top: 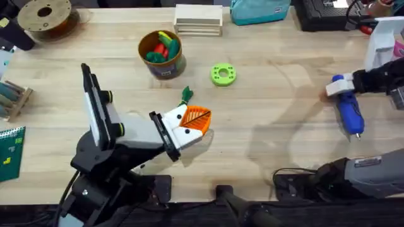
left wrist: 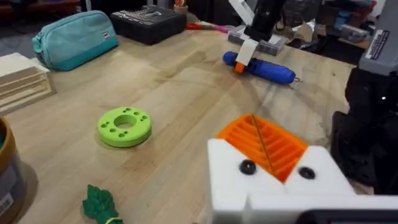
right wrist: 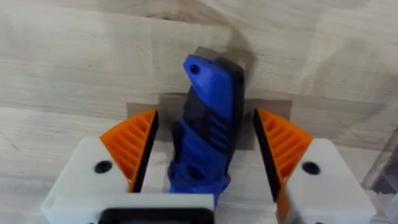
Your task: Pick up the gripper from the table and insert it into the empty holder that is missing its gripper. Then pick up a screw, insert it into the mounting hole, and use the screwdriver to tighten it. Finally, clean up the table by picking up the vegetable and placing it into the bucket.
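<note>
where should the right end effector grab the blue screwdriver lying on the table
Grip the thick ribbed handle of the blue plastic screwdriver, coming straight down from above. It lies flat on the wooden table, so its two long sides are free. The right end effector already straddles that handle, its orange ribbed pads apart on either side.

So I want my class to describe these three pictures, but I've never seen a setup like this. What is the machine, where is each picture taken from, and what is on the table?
These are two robot arms at a wooden table. One picture looks down from above; the other two come from cameras on each arm's wrist. The left claw, white with orange pads, is beside a green-leafed vegetable. The right claw is open around a blue screwdriver that lies on the table, with gaps on both sides. Also on the table: a bucket of toy vegetables, a green disc with holes, a teal pouch and some wooden blocks.
</note>
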